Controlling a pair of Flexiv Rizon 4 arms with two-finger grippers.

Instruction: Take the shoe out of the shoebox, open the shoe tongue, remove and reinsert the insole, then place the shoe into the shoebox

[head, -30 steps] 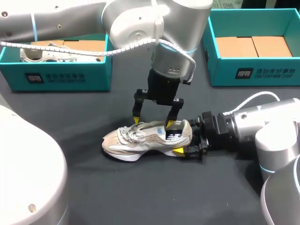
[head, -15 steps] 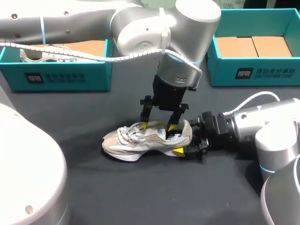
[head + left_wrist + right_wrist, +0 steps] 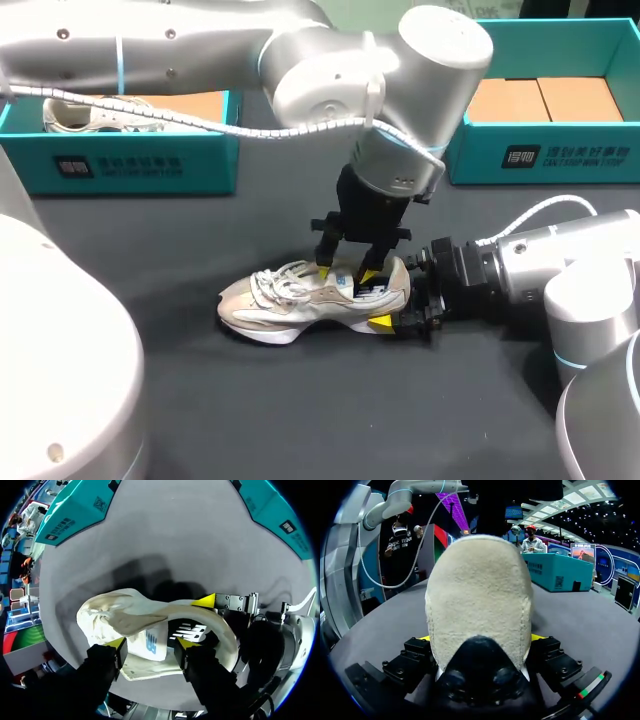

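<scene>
Right claw (image 3: pixel 480 642) pinches the shoe (image 3: pixel 290 302); left claw (image 3: pixel 346 271), spread at the tongue (image 3: pixel 149 642), could snag laces (image 3: pixel 283 284) and tug it free.

The beige suede-and-mesh sneaker (image 3: pixel 300 298) is soft and matt, its heel nap rough and fuzzy, its white sole smooth and rubbery. The dark table cover (image 3: pixel 300 400) looks like matt cloth; the teal shoeboxes (image 3: pixel 130 165) smooth card; the silver-grey left arm (image 3: pixel 200 45) glossy
</scene>
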